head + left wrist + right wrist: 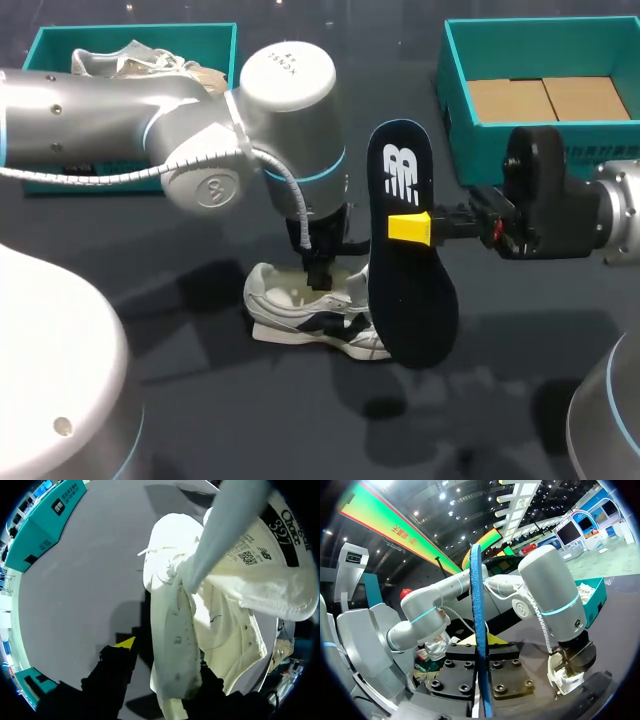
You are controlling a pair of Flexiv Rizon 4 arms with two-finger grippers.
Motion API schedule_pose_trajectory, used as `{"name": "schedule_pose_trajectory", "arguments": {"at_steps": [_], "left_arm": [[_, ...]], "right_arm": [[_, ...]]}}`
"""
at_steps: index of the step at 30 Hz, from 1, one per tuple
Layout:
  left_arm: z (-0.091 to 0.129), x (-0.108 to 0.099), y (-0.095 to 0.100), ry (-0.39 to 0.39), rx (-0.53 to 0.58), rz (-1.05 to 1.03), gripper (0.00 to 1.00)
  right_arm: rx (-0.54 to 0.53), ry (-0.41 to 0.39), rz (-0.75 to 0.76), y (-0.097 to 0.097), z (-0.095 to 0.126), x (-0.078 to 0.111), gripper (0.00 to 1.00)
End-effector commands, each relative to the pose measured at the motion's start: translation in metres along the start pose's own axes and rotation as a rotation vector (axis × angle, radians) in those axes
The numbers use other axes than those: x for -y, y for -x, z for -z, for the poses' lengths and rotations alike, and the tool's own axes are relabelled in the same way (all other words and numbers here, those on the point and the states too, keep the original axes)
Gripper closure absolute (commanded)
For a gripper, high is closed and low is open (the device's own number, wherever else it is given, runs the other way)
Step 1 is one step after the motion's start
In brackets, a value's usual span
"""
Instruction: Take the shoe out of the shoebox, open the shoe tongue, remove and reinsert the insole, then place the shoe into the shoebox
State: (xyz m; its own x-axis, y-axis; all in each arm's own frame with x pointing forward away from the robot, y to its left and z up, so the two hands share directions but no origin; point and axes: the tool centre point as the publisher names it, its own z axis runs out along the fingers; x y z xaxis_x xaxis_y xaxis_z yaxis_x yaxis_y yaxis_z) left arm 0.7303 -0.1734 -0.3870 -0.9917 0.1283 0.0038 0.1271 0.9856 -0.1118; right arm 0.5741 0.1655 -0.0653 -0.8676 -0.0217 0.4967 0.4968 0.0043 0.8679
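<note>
Insole [415, 300] stands upright, pinched in the right gripper [410, 228], at two o'clock from the sneaker [300, 318]; left gripper [165, 662] is closing on the sneaker's side wall.

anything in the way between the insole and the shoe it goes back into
The left gripper sits at the opening of the shoe, fingers closing on its side wall, partly covering the mouth. The insole, held by the right gripper, hangs beside the shoe; nothing else between.
</note>
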Motion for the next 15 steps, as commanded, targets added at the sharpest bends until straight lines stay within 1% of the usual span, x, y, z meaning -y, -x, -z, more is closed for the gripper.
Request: {"name": "schedule_pose_trajectory", "arguments": {"at_steps": [1, 9, 15], "left_arm": [[-0.002, -0.002, -0.001, -0.005, -0.013, -0.009, 1.00], [0.014, -0.005, -0.008, -0.023, -0.031, -0.072, 1.00], [0.035, -0.002, -0.014, -0.033, -0.055, -0.227, 1.00]], "right_arm": [[0.003, 0.001, 0.000, -0.001, -0.001, 0.001, 1.00], [0.003, 0.001, 0.000, -0.001, -0.001, 0.001, 1.00], [0.003, 0.001, 0.000, -0.001, -0.001, 0.001, 1.00]]}}
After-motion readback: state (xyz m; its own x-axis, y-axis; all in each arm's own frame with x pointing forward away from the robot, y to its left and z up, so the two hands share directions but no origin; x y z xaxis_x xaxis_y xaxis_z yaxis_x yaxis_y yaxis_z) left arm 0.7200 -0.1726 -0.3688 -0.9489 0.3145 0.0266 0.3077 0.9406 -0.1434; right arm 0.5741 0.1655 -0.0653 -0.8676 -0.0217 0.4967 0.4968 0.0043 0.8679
